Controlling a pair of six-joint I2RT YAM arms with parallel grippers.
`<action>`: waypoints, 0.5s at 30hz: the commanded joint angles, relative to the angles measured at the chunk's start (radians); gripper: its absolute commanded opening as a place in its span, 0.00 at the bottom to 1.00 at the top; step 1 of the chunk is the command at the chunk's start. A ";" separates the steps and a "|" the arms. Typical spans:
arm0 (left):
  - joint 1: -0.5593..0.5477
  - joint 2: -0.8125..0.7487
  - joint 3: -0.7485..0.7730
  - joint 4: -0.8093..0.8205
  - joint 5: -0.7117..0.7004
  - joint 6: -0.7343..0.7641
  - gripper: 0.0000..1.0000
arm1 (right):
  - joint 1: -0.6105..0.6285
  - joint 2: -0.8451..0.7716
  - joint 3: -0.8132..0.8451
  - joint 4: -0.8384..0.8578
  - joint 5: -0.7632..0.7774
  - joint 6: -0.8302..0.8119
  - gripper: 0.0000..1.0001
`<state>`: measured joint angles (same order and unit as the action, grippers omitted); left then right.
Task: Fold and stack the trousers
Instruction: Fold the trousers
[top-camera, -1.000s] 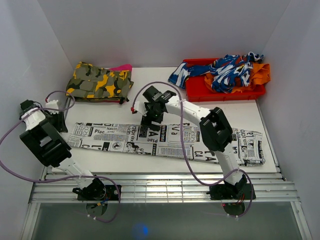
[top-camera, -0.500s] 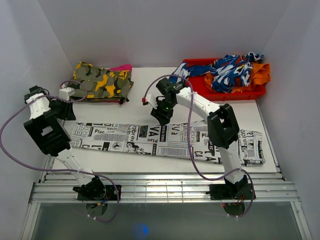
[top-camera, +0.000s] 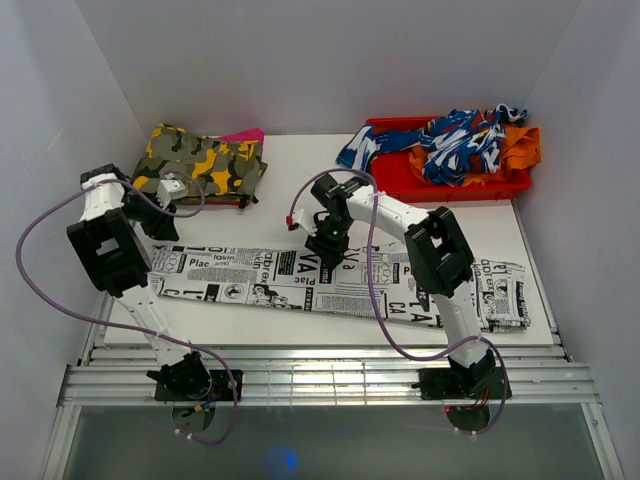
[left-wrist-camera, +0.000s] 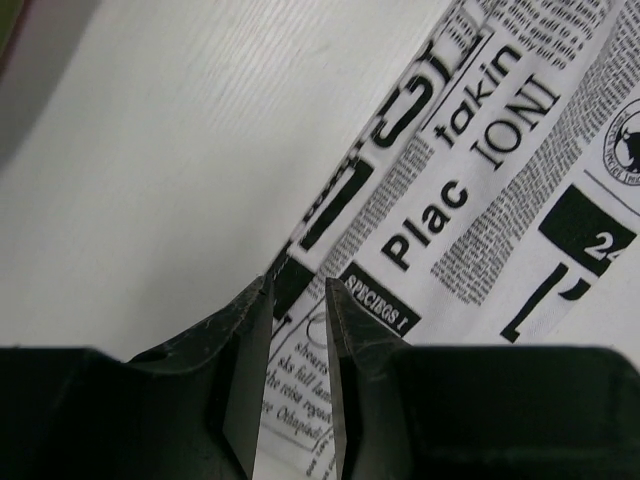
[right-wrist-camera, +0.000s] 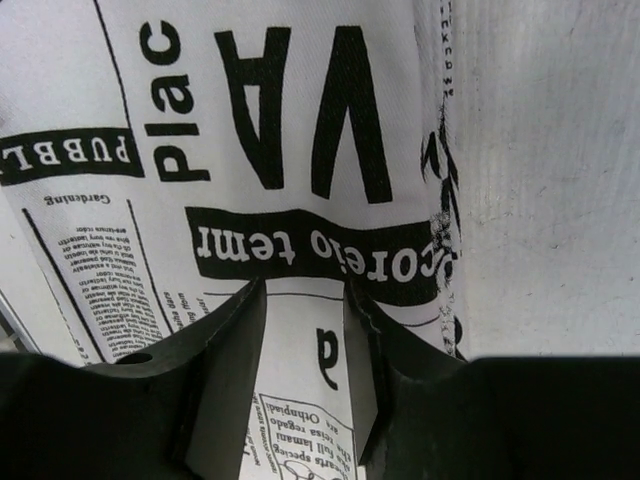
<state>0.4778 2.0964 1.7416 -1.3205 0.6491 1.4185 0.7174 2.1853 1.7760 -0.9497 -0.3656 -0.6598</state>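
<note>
The trousers, white with black newspaper print, lie flat in a long strip across the table from left to right. My left gripper is at the far edge of their left end. In the left wrist view its jaws stand a narrow gap apart over the cloth's hem, with print showing between them. My right gripper is at the far edge near the strip's middle. In the right wrist view its jaws stand apart just over the cloth beside its edge.
A folded yellow-green camouflage garment lies at the back left, with something pink behind it. A red tray at the back right holds blue-and-white and orange garments. White walls enclose the table.
The left gripper swung right from the left wall to the trousers' left end. The right gripper shifted right, then came down onto the far edge at mid-strip.
</note>
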 joint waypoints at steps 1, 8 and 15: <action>-0.065 -0.079 -0.014 -0.071 0.066 0.082 0.38 | -0.003 -0.021 -0.015 0.005 0.013 0.012 0.42; -0.165 -0.098 -0.099 -0.013 0.024 0.097 0.36 | -0.003 -0.047 -0.049 0.002 0.048 0.046 0.35; -0.203 -0.105 -0.162 -0.011 -0.012 0.149 0.34 | -0.003 -0.067 -0.110 0.002 0.053 0.058 0.33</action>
<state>0.2810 2.0834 1.5978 -1.3273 0.6346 1.5085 0.7174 2.1662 1.6943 -0.9333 -0.3157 -0.6159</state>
